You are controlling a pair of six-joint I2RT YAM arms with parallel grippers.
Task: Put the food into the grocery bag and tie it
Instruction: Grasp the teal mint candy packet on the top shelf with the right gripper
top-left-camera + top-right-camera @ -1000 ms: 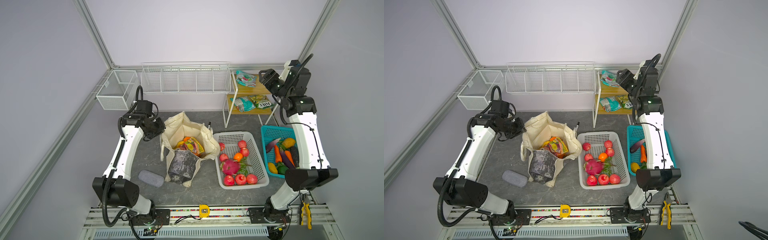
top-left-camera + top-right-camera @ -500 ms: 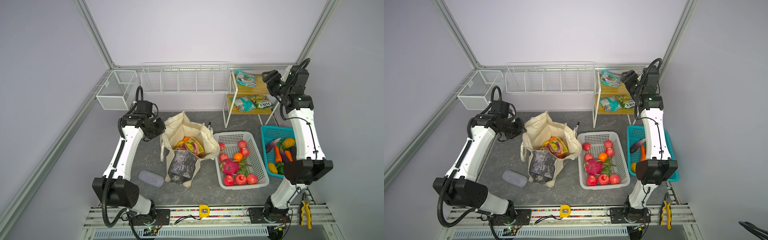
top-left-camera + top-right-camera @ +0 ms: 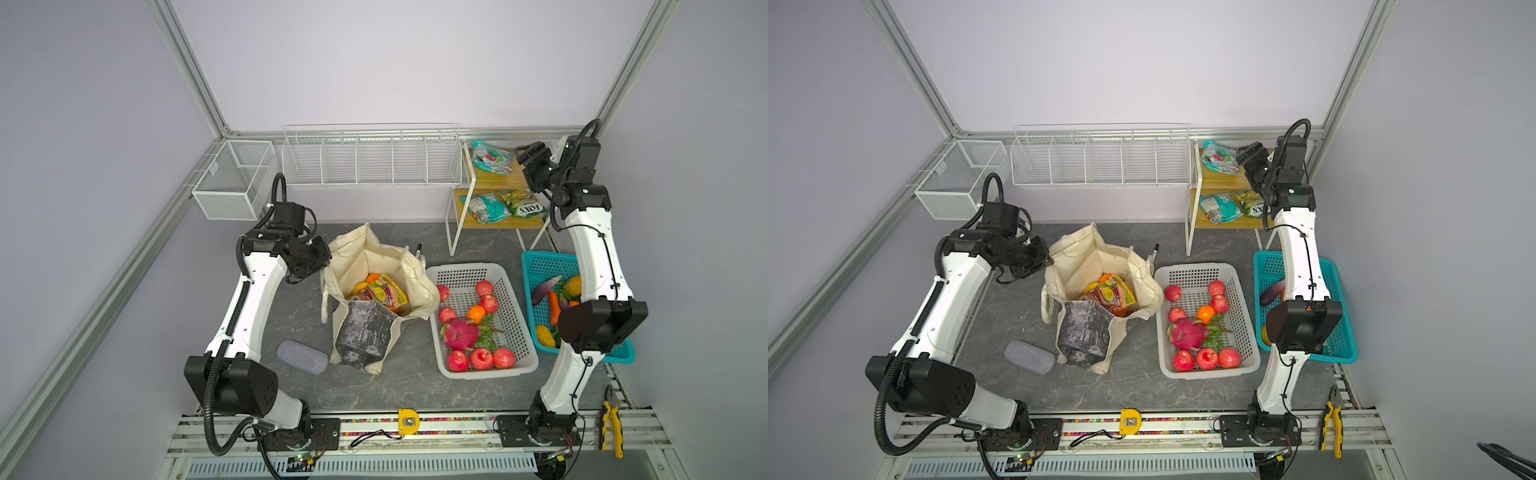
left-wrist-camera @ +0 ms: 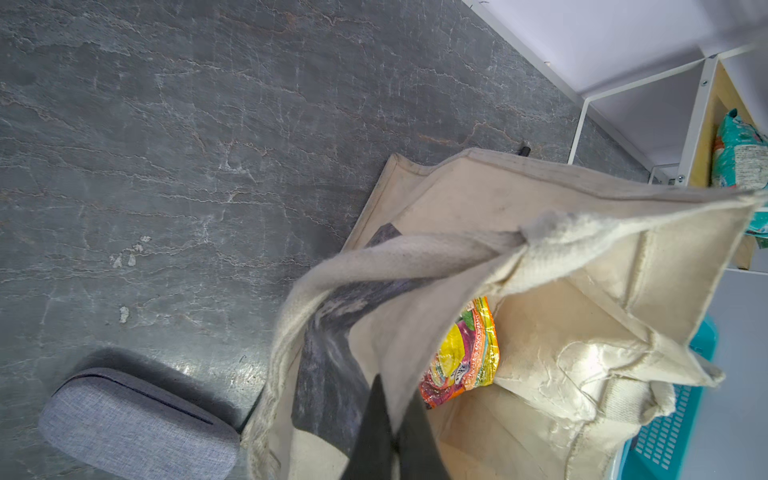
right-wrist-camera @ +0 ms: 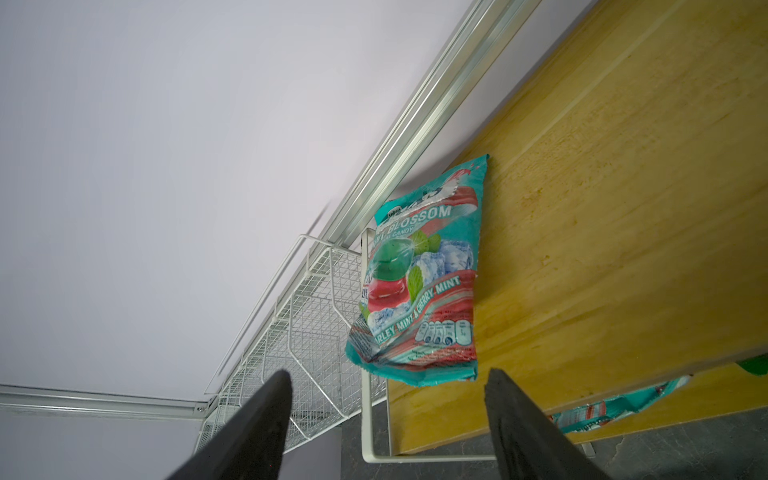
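The grocery bag is seen in cream canvas with a dark grey marbled panel, and a snack packet printed in orange, yellow and pink is shown inside it. A teal packet banded in red, with green mint leaves, is seen on a yellow wooden shelf. In a white perforated basket beside a teal basket, red apples and a pink dragon fruit are shown.

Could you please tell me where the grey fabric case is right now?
In both top views the grey fabric case lies on the dark tabletop, left of centre, right beside the lower left corner of the grocery bag.
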